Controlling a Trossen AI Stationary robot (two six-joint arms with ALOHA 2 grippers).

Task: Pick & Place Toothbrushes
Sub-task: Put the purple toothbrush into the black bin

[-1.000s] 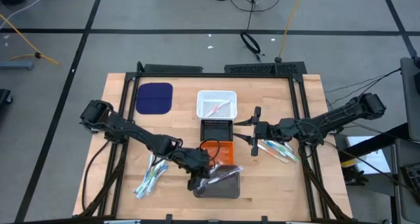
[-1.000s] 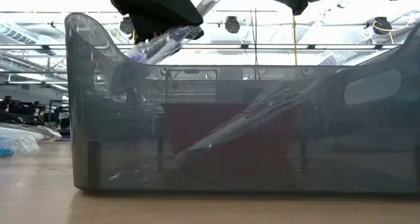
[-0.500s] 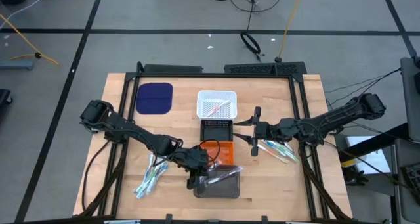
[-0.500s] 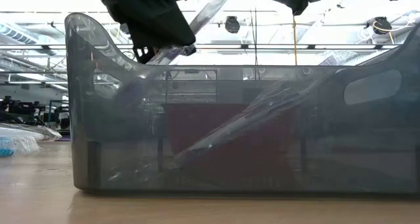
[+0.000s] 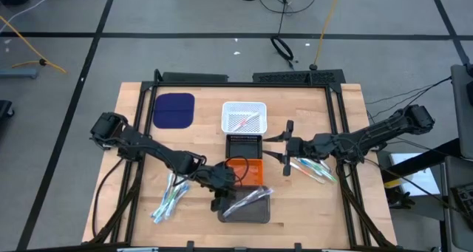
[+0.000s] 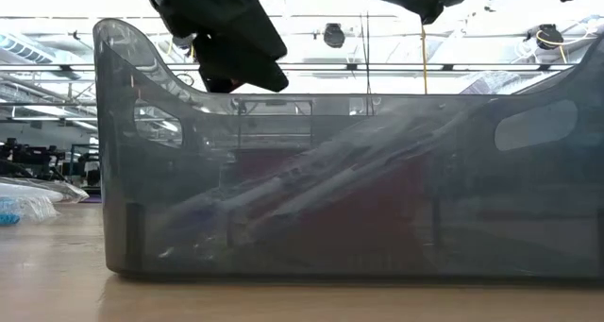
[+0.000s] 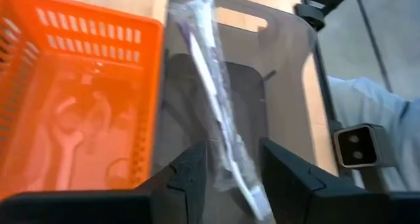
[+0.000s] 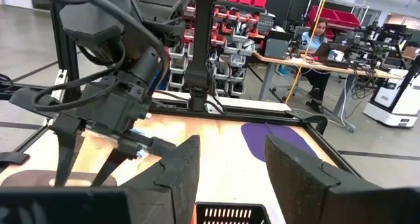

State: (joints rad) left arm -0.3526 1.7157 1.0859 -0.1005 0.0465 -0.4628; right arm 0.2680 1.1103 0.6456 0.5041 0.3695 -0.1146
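High view: left gripper point(image 5: 222, 200) sits over the near-left edge of the grey tray point(image 5: 255, 214), near the front of the table point(image 5: 137, 104). A clear-wrapped toothbrush point(image 5: 247, 200) lies slantwise in the grey tray, apart from the jaws. Orange tray point(image 5: 256, 171) is just behind the grey one, then a black tray point(image 5: 244, 145), then a white tray point(image 5: 244, 117) w/ a pinkish brush inside. Loose pile of toothbrushes point(image 5: 170, 196) lies on the table left of the grey tray; another pile point(image 5: 314, 168) lies on the right. Right gripper point(image 5: 287, 157) hovers beside the black tray, next to the right pile. Dark blue pad point(image 5: 174, 109) at back left.

Low view: the grey tray's wall point(image 6: 123, 218) fills the frame; wrapped brushes point(image 6: 330, 171) lean at a slant inside. Left gripper hangs just above the rim, jaws not clearly seen here.

Left wrist view: jaws spread, holding nothing; fingers point(image 7: 190, 178) straddle the wrapped brush point(image 7: 213, 106) lying in the grey tray point(image 7: 282, 46). Orange tray point(image 7: 79, 92) alongside.

Right wrist view: jaws spread, empty; fingers point(image 8: 177, 165) above the table, w/ the left arm point(image 8: 111, 86) opposite and the blue pad point(image 8: 272, 135) beyond. A person point(image 8: 318, 37) sits at a desk far back.
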